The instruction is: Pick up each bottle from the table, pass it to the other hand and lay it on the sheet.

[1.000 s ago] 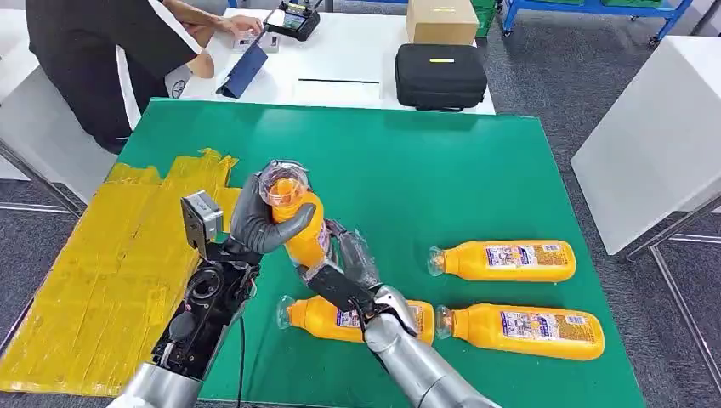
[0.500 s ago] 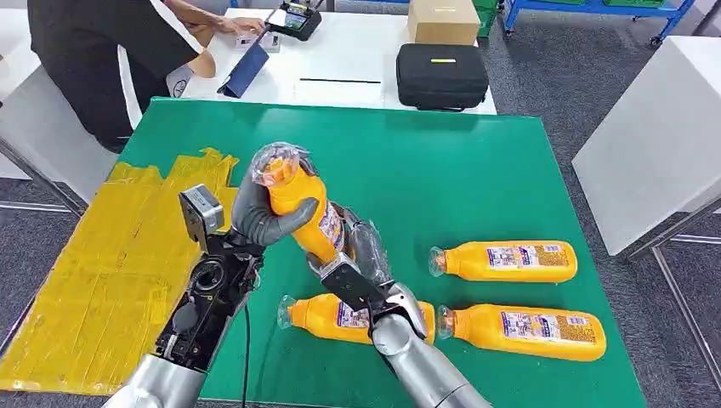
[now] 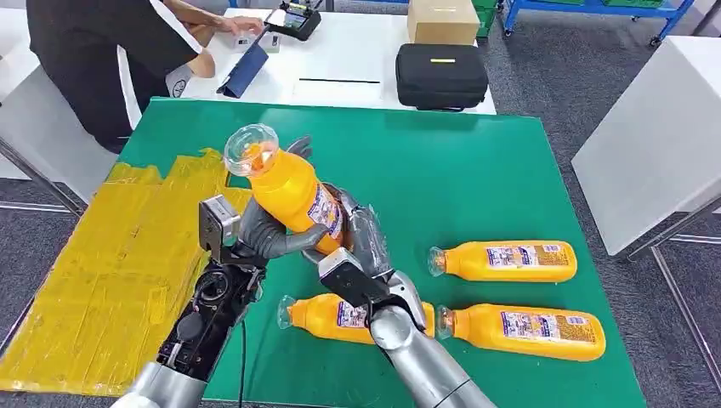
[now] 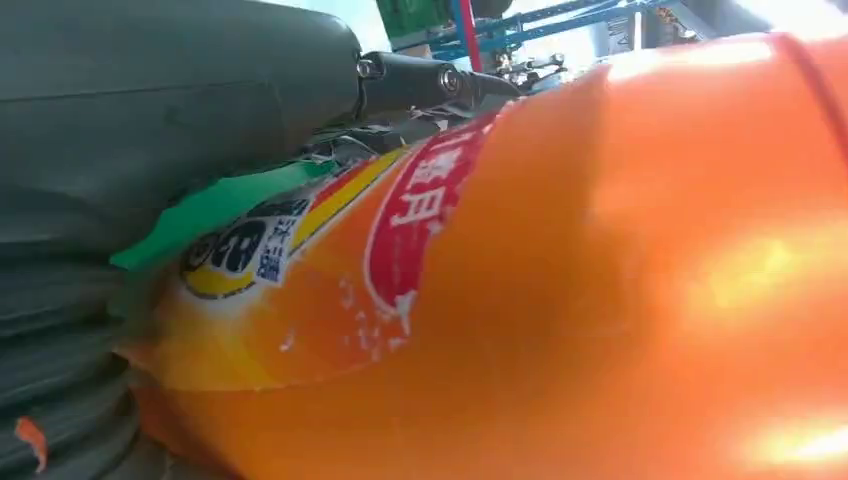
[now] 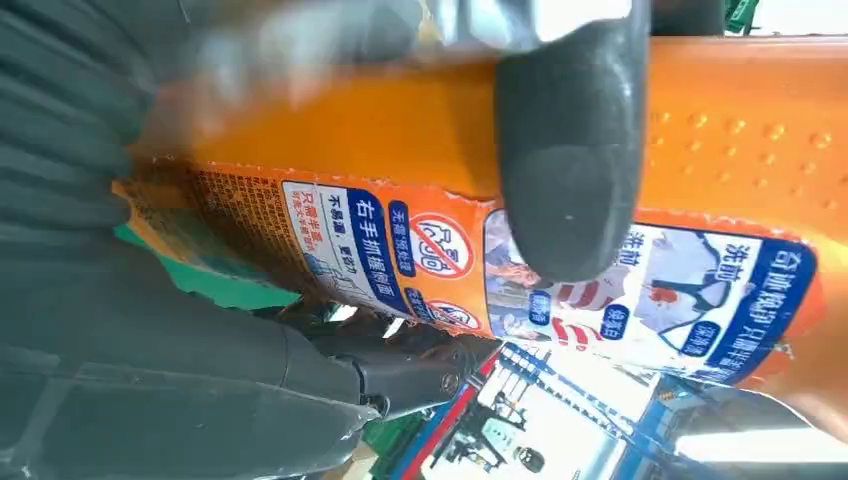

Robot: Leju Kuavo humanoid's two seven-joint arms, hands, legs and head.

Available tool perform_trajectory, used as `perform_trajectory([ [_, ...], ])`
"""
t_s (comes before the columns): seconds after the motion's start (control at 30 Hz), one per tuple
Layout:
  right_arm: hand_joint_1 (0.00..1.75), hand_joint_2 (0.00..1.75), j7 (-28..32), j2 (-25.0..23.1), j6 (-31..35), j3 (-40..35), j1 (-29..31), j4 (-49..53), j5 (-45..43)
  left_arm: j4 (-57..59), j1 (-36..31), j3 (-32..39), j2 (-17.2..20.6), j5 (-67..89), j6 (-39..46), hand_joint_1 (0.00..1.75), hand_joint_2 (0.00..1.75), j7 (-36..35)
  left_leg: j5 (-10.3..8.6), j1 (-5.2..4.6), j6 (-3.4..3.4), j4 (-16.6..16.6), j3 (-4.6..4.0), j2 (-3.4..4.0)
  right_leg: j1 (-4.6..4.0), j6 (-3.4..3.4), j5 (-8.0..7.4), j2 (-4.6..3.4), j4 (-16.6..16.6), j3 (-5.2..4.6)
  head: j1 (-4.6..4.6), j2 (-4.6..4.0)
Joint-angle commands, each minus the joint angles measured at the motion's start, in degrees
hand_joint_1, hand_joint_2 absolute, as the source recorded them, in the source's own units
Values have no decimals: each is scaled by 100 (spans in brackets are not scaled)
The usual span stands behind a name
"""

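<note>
The green table (image 3: pixel 476 161) carries a yellow sheet (image 3: pixel 102 255) at its left and three orange bottles lying near the right: one (image 3: pixel 502 260), one (image 3: pixel 519 331) and one (image 3: pixel 327 319) partly under the right arm. A fourth bottle (image 3: pixel 293 200) is held above the table beside the sheet, tilted, cap up and to the left, with both hands on it: the left hand (image 3: pixel 263 234) is open around its lower body, and the right hand (image 3: pixel 361 246) grips from the right.

Risk, as I judge it: if one hand lets go before the other is firm, the smooth bottle could slip and fall on the one below.

The right wrist view shows a dark finger (image 5: pixel 570 170) across the label; the left wrist view shows the bottle (image 4: pixel 560 300) pressed against the palm.
</note>
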State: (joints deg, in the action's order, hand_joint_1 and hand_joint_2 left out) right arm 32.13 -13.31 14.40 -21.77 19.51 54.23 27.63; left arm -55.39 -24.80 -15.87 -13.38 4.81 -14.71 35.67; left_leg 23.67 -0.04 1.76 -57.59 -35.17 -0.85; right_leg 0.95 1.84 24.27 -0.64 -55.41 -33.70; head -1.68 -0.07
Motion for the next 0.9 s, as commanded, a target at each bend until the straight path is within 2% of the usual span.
perform_trajectory([
  [0.03,175,175,58,37,-46,-248,149,69,26,425,-203,99,139,13,60,0,175,-70,14,1,-13,2,31,18,-3,-12,10,-6,0,26,0,0],
  [0.47,175,175,-52,57,-88,-341,126,78,132,437,-201,140,106,3,30,0,175,-97,8,1,-9,2,19,12,-3,-8,5,-3,2,15,0,0],
  [0.67,175,175,-90,-27,-120,-424,182,-310,171,352,-141,186,111,-37,48,0,175,-105,10,2,-11,3,24,14,-4,-10,7,-4,2,20,-2,0],
  [0.73,175,175,-264,-54,-224,-518,209,-612,274,274,-98,329,74,-279,23,0,175,-111,12,3,-12,3,28,19,-5,-11,7,-9,3,23,0,0],
  [0.9,175,175,-180,-77,-53,-544,229,-1137,307,126,-94,346,44,-530,-14,0,175,-179,15,6,-16,5,41,17,-8,-15,12,-1,5,37,-2,0],
])
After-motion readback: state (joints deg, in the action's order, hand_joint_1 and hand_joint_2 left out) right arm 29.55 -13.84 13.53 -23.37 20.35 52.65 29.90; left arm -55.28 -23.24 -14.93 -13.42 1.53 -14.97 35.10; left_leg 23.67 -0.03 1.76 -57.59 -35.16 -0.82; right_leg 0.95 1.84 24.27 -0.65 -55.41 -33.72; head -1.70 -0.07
